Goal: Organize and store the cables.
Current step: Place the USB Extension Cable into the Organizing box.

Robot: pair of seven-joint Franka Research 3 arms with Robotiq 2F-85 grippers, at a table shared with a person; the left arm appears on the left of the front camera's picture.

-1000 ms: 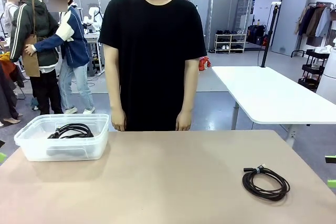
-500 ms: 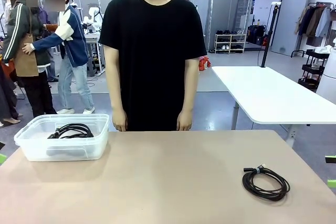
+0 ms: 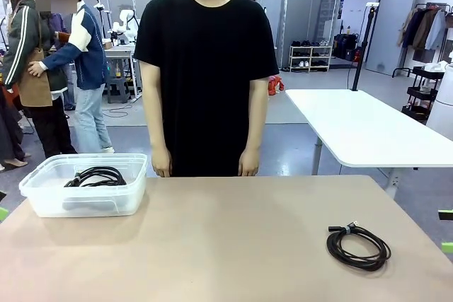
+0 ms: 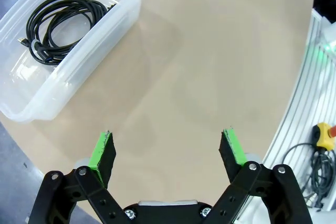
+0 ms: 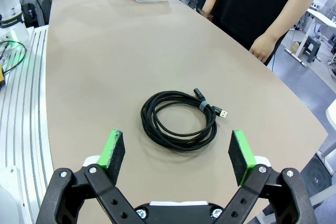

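The right gripper point(image 5: 177, 155) has its two green pads point(image 5: 113, 148) spread wide apart, and nothing is between them. It hangs above the table point(image 5: 105, 66). Just ahead of it lies a coiled black cable point(image 5: 179, 120), flat on the table top. A small band ties the loops together, and a little metal plug point(image 5: 222, 113) sticks out at one side. In the front view this loose cable point(image 3: 358, 246) sits near the robot's right edge of the table.

The left gripper point(image 4: 169, 148) is wide open too, and it holds nothing. It hangs over a bare part of the table, with its green pads point(image 4: 101, 148) far apart. A clear plastic bin point(image 4: 92, 51) stands a bit away from it, at the table's edge. Inside the bin is another coiled black cable point(image 4: 58, 22). In the front view the bin point(image 3: 49, 199) sits at the robot's left side, well apart from the loose cable.

A person in a black shirt point(image 3: 205, 68) stands at the far side of the table with both arms down, a hand point(image 3: 161, 164) hanging at the table's edge and touching nothing.

So I think the job is partly done. One cable is already put away in the bin. One cable is left out on the table and must go in as well. The right gripper is the closer one, so it looks ready to go down and pick that cable up.
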